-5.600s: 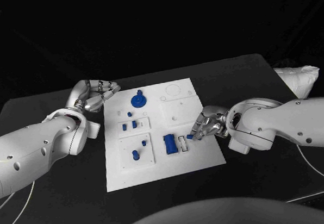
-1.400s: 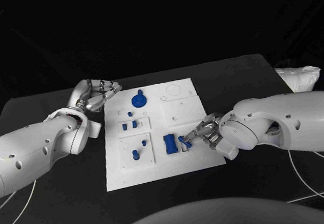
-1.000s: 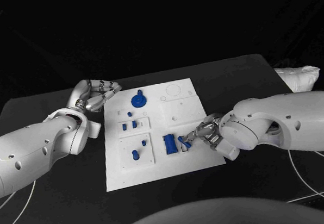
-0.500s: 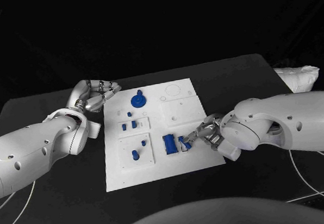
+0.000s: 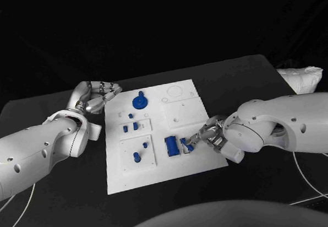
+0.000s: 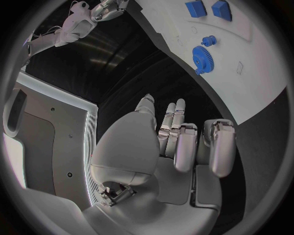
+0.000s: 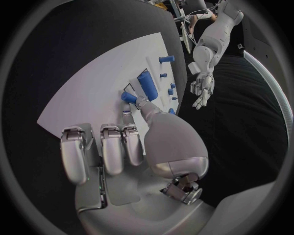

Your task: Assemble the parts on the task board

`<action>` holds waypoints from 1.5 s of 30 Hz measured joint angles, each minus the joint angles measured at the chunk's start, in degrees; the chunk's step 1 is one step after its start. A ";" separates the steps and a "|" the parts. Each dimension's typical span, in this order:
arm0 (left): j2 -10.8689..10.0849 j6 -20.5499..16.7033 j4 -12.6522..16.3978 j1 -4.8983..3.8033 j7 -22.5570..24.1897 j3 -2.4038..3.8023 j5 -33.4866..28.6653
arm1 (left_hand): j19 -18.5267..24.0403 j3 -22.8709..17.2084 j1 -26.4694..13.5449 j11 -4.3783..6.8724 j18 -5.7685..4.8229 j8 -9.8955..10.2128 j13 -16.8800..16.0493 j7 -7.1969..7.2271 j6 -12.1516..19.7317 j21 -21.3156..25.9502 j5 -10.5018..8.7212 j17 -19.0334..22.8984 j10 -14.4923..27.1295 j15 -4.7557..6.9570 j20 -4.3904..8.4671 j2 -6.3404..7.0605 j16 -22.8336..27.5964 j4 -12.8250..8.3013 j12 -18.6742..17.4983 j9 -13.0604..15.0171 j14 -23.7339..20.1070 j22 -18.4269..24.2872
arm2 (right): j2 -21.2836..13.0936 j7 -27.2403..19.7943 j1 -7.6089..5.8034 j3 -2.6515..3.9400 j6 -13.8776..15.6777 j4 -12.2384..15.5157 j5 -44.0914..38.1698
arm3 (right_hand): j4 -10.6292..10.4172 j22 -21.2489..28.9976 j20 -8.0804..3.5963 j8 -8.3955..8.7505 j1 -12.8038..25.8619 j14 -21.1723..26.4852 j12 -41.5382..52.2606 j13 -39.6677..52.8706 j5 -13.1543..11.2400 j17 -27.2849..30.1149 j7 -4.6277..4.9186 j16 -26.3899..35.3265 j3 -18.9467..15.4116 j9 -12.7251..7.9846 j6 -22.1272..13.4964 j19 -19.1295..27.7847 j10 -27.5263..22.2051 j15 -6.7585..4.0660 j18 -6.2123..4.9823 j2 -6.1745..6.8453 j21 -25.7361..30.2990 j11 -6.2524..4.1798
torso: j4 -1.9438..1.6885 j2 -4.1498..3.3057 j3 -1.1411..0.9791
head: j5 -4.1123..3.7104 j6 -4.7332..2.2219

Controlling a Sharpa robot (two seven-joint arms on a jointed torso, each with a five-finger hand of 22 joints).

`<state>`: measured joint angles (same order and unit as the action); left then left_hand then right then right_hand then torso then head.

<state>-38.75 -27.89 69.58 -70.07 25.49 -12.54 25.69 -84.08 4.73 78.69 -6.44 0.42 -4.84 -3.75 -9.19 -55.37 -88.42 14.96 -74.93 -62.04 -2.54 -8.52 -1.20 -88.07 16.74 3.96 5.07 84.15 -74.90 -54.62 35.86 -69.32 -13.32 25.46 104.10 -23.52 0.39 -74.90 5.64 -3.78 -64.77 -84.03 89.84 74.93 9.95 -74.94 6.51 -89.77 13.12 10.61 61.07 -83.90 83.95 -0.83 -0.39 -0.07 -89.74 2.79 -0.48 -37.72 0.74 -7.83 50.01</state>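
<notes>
Fingers (image 7: 130,113) of your right hand (image 5: 212,132) pinch a small blue part (image 5: 185,142) at the task board's (image 5: 198,165) right edge, beside the blue block (image 5: 171,145). It looks light, stiff and slick, so grip its sides; your left hand (image 5: 96,95) is curled on nothing off the board's far-left corner.

Task board (image 5: 193,163) matt white plastic; table (image 5: 56,214) matt black; fingers (image 7: 112,147) brushed metal.

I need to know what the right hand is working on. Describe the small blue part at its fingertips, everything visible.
The small blue part is a slim, rod-like piece of matte blue, plastic by its look, far smaller than the long blue part beside it. It sits on the task board near its right edge, at a small rectangular slot next to that long part. The right hand pinches it between fingertips; in the head view most of it shows. Whether it is fully seated cannot be told.
</notes>
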 measured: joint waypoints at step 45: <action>0.13 0.14 -0.10 0.00 -0.06 0.00 0.14 | 0.00 0.31 0.31 0.00 0.00 0.00 0.00 0.00 0.00 0.00 0.00 0.02 0.00 0.00 0.00 -0.31 0.00 -0.01 0.00 0.00 0.00 0.00 | 0.60 -0.45 0.10 -0.07 0.46 0.00 -0.09 | -2.69 -0.03 0.00 -0.19 2.63 0.00 0.00 0.00 -1.11 0.03 -0.40 0.00 -2.69 -1.18 2.04 0.00 0.00 0.00 0.00 0.24 0.00 -0.01 | 0.02 -0.03 -0.01 | 0.07 0.00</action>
<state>-38.62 -27.75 69.48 -70.07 25.43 -12.54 25.83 -84.08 5.04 79.00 -6.44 0.42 -4.84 -3.75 -9.19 -55.37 -88.42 14.96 -74.91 -62.04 -2.55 -8.52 -1.51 -88.07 16.73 3.96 5.07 84.15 -74.90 -54.03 35.41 -69.22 -13.39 25.92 104.09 -23.62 -2.30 -74.93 5.64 -3.97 -62.14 -84.03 89.84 74.93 8.84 -74.92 6.11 -89.77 10.43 9.43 63.11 -83.90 83.95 -0.83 -0.39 0.17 -89.74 2.78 -0.46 -37.75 0.73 -7.77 50.01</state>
